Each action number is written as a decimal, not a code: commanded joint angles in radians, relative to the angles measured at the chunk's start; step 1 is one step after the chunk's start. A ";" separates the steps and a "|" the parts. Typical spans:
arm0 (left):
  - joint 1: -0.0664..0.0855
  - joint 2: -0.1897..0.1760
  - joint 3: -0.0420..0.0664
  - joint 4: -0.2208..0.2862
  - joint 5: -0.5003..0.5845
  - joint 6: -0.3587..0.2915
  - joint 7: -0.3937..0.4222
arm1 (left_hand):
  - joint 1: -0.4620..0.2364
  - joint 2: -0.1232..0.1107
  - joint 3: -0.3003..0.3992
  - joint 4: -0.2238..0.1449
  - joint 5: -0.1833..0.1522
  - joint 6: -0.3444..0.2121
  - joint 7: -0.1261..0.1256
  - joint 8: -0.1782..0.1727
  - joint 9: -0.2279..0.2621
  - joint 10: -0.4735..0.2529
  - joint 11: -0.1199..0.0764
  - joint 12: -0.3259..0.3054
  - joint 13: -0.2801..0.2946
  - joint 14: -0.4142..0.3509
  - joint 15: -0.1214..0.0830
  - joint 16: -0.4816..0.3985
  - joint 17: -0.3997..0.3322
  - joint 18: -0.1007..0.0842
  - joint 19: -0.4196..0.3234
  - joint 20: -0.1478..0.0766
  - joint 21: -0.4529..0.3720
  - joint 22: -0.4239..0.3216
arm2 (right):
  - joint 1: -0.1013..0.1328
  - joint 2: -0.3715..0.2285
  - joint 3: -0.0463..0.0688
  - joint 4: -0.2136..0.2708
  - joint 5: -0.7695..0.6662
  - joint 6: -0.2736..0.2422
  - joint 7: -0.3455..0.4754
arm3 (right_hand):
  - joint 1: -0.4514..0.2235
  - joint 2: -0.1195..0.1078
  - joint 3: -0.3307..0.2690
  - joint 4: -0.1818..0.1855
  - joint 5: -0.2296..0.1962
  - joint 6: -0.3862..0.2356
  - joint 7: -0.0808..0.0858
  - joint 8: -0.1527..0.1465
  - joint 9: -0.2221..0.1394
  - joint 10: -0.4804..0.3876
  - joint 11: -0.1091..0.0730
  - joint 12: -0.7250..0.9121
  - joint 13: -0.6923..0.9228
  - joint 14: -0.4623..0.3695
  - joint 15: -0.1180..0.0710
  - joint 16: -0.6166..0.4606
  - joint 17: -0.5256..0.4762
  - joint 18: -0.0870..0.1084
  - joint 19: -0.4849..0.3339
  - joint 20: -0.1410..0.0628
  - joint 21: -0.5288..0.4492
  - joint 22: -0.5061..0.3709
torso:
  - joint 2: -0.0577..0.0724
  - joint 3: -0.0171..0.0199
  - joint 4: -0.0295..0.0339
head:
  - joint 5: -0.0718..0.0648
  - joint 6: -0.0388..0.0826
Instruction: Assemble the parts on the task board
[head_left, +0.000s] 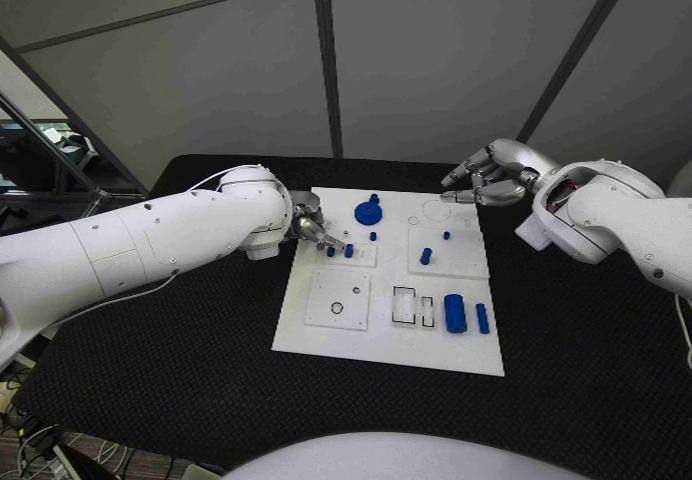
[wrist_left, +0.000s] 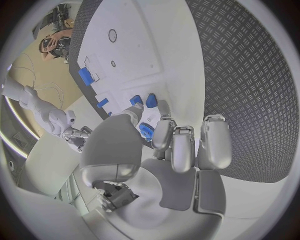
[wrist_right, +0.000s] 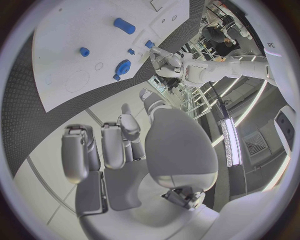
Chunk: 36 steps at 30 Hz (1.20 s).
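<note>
The smooth white task board (head_left: 387, 330) lies flat on the black textured table (head_left: 173, 370), with blue parts on it: a round knobbed disc (head_left: 369, 212) near its far edge, and a thick cylinder (head_left: 454, 313) beside a slim bar (head_left: 482, 318) nearer the robot. The left hand (head_left: 309, 228) sits at the board's left edge by 2 short blue pegs (head_left: 340, 251), and whether it grips anything I cannot tell. The right hand (head_left: 488, 178) hovers beyond the board's far right corner, its fingers curled around nothing.
</note>
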 joint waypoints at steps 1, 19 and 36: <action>0.001 -0.003 0.004 0.004 0.038 -0.065 0.011 | 0.004 -0.006 0.002 0.007 -0.004 0.002 0.000 -0.004 0.000 0.005 -0.006 -0.005 0.121 0.089 -0.004 0.002 0.216 0.002 0.001 -0.004 -0.001 0.031 | 0.002 -0.001 0.001 0.002 -0.009 -0.001 0.004 | -0.005 0.001 0.006 0.000 0.002 0.005 -0.002 -0.004 0.001 0.001 -0.001 -0.001 -0.001 0.036 -0.004 -0.003 -0.001 0.012 0.040 -0.007 -0.006 0.159 | 0.000 0.0013 -0.0025 | 0.001 0.002; 0.016 0.011 0.033 -0.010 0.152 -0.233 0.371 | 0.355 0.001 0.165 -0.143 -0.008 -0.167 0.099 -0.101 -0.302 -0.401 0.088 -0.872 -0.305 -0.351 0.094 -0.755 -0.389 0.091 -0.538 0.058 -0.600 -0.501 | 0.002 -0.002 0.001 0.000 -0.011 -0.006 0.000 | -0.008 0.000 0.006 0.001 0.003 0.004 -0.002 -0.004 0.001 -0.011 -0.001 -0.025 -0.023 0.035 -0.004 -0.007 -0.006 0.013 0.037 -0.007 -0.010 0.154 | 0.002 0.0000 -0.0010 | -0.015 0.011; 0.013 0.139 -0.015 -0.135 -0.110 -0.336 0.595 | 0.375 -0.031 0.139 -0.245 -0.004 -0.116 0.126 -0.099 -0.823 -0.319 0.134 -1.130 -1.005 -0.236 0.123 -1.050 -0.714 0.121 -0.454 0.123 -0.871 -0.692 | 0.002 0.003 0.000 0.010 -0.011 -0.007 -0.005 | -0.012 0.000 0.016 -0.002 0.005 0.004 -0.003 -0.004 0.003 -0.064 -0.003 -0.135 -0.125 0.027 -0.005 -0.028 -0.033 0.020 0.023 -0.007 -0.029 0.129 | 0.002 -0.0002 -0.0019 | -0.032 0.018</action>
